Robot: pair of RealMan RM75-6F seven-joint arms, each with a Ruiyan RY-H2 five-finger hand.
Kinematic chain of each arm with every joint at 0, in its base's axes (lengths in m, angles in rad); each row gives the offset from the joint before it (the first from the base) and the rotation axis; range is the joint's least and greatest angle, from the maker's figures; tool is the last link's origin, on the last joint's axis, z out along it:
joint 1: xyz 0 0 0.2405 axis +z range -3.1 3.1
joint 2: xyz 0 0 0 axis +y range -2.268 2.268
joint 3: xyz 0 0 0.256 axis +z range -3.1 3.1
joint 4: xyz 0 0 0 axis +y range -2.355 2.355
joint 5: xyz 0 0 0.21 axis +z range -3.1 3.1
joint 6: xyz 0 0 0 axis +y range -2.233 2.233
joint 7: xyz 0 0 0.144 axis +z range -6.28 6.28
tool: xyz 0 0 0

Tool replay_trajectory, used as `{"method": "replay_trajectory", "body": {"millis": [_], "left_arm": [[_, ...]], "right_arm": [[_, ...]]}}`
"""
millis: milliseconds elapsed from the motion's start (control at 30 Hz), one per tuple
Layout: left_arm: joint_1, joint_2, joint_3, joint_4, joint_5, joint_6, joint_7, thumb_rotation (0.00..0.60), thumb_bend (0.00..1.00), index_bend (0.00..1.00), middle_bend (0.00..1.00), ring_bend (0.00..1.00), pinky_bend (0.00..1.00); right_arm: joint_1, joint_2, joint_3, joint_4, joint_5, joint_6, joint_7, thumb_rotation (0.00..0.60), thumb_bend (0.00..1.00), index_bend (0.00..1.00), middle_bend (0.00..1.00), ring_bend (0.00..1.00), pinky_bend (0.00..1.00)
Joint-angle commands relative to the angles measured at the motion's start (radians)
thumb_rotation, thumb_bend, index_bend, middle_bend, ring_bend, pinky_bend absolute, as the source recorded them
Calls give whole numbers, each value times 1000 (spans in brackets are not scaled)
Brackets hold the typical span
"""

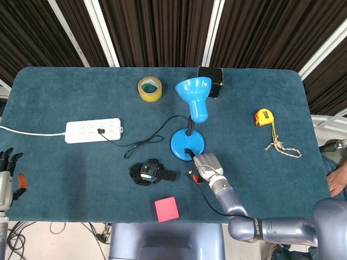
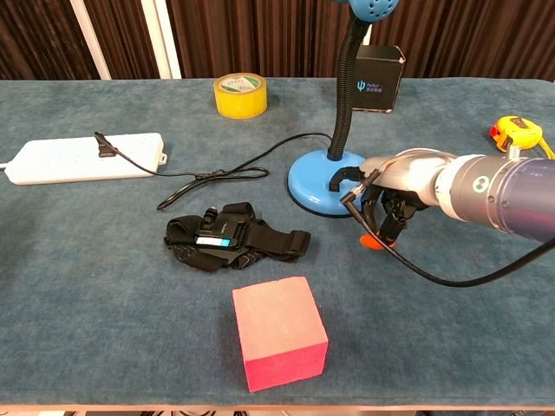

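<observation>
A blue gooseneck desk lamp stands mid-table, its round base (image 1: 181,145) (image 2: 310,189) in front of its shade (image 1: 193,92). My right hand (image 1: 206,164) (image 2: 395,185) sits at the base's right edge, fingers curled downward with nothing in them. One dark fingertip (image 2: 340,179) rests on top of the base where the small button is. An orange-tipped finger points at the cloth beside it. My left hand (image 1: 6,174) hangs off the table's near-left edge, fingers straight and apart, holding nothing. It shows only in the head view.
The lamp's cord (image 2: 217,176) runs to a white power strip (image 1: 93,130) (image 2: 82,157). A black strap mount (image 2: 227,237) and a red cube (image 2: 279,333) lie near the front. Yellow tape (image 2: 240,94), a black box (image 2: 378,78), a yellow tape measure (image 1: 263,117) and a rope (image 1: 282,146) lie farther off.
</observation>
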Motion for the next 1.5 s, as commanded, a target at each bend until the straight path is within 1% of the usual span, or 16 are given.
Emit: {"method": "replay_trajectory", "body": {"millis": [33,667,800,1100,1267,1333,1400,1467,1500], "left_arm": [[0,0,0,0,-1,0,1,600,637,168,28,0,0],[-1,-1,-1,0,-6,2,5,600,637,168,28,0,0],[-1,-2,-2,1,-6,2,6,600,638,168,29,0,0],[-1,-2,-2,2,-6,3,8,600,637,168,28,0,0],[-1,-2,-3,4,-7,5,7,600,637,168,28,0,0],[-1,-2,-3,3,-6,5,7,600,637,168,28,0,0],[-1,-2,-3,4,-5,6,8,600,638,168,29,0,0],[0,-2,-3,5,-6,6,8,600,638,168,28,0,0],[0,-1,-3,5,-7,6,8,600,638,168,28,0,0]], "right_arm": [[1,0,-3,-1,0,1,2,600,405,0,532,693,1000],[12,2,-26,-17,4,0,15,600,405,11,532,693,1000],[15,2,-33,-24,5,2,14,600,405,40,533,693,1000],[32,-9,-44,-18,26,7,-7,600,404,152,532,693,1000],[39,-13,-46,-16,40,15,-16,600,404,158,532,693,1000],[39,-10,-39,-21,39,19,-10,600,405,137,531,693,1000],[39,-4,-31,-29,27,31,-5,600,405,80,474,664,1000],[35,3,-20,-37,-3,61,3,600,404,16,311,553,1000],[32,7,-15,-40,-20,79,7,600,404,6,259,509,1000]]}}
